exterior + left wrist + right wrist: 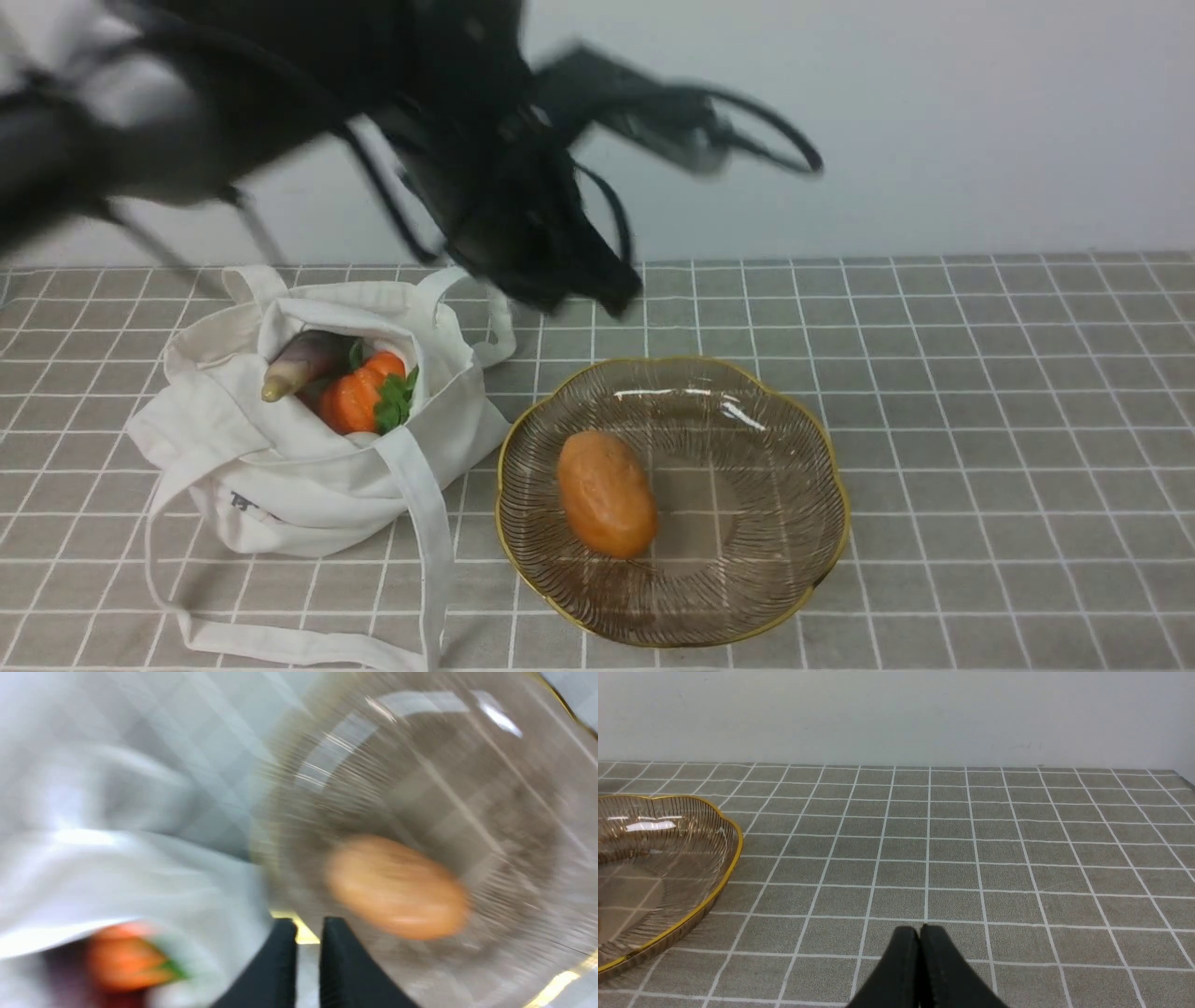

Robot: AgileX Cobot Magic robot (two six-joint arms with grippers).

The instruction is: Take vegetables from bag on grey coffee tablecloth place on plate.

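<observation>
The potato (607, 506) lies on its side left of centre in the plate (672, 358), touching the ribbed floor. The pumpkin (359, 397) and the purple vegetable (299, 364) sit in the open mouth of the bag (280, 467), which slumps on the tablecloth (980, 420) just beside the plate, so transfers are short. The left tool (309, 926) hangs above the gap between bag and plate; its fingers are nearly closed, with a narrow slit, and grip nothing. Its views are blurred. The right tool (920, 931) is closed and empty, low over bare cloth, clear of the working area. Judged progress: one vegetable of three is placed. The pumpkin, lying uppermost, is the likely next pick.
</observation>
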